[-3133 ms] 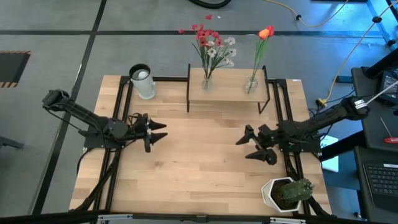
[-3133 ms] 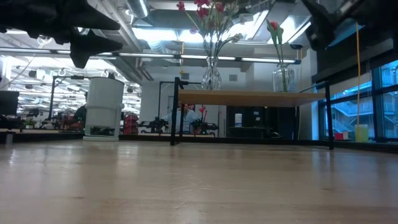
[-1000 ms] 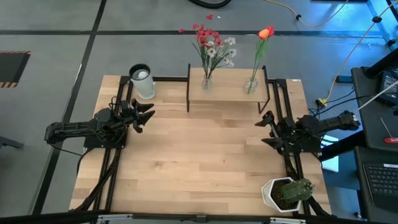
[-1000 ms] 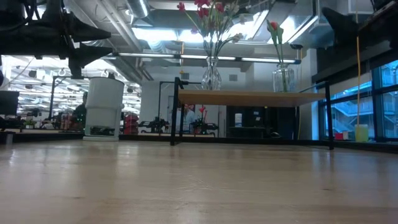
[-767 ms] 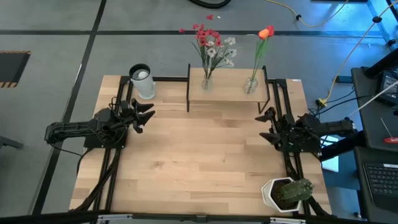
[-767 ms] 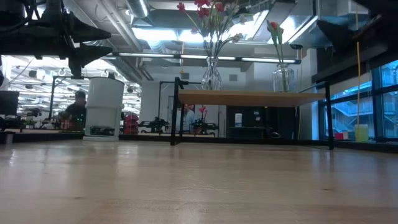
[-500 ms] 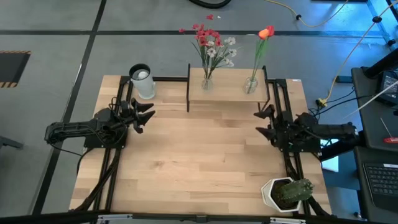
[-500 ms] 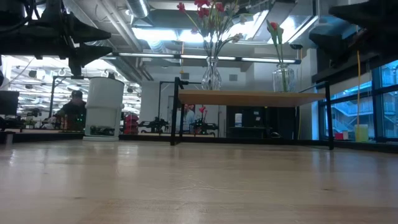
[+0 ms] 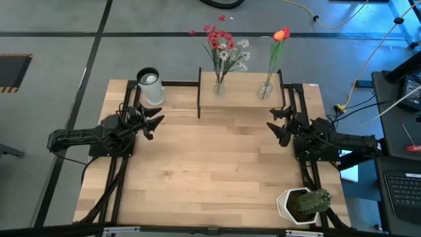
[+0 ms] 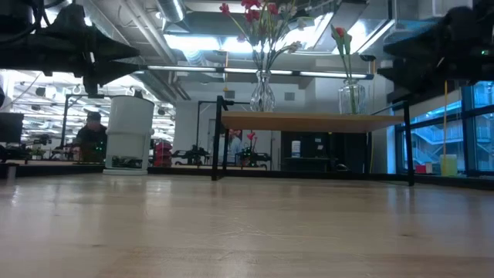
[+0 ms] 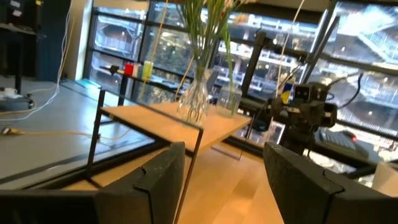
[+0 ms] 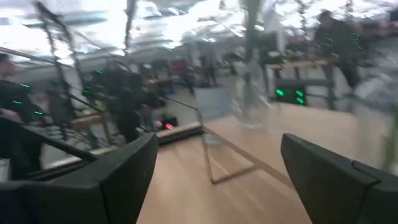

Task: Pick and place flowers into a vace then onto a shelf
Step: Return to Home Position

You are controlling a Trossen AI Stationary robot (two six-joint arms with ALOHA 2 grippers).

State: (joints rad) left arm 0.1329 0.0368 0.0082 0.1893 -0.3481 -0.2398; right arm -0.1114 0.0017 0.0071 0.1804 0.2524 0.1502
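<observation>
The small light-wood shelf (image 9: 240,99) stands at the table's far edge on black legs. Two glass vases rest on it: one (image 9: 218,87) with red and white blossom sprigs (image 9: 225,47), one (image 9: 266,89) with an orange tulip (image 9: 281,33). In the low view the vases (image 10: 262,91) (image 10: 352,96) stand upright on the board (image 10: 309,121). My left gripper (image 9: 158,122) is open above the table's left side, near the white cup. My right gripper (image 9: 276,125) is open by the shelf's right leg. Neither holds anything.
A white cup (image 9: 150,85) stands at the table's far left corner. A green cactus in a white pot (image 9: 304,204) sits at the near right corner. Black frame rails run along both sides of the table (image 9: 210,178). People show in the room behind.
My right gripper has drawn toward the far edge and slightly right, ending beside the shelf's right leg, its fingers still apart. The left arm has moved toward the white cup. The vases and flowers have stayed in place on the shelf.
</observation>
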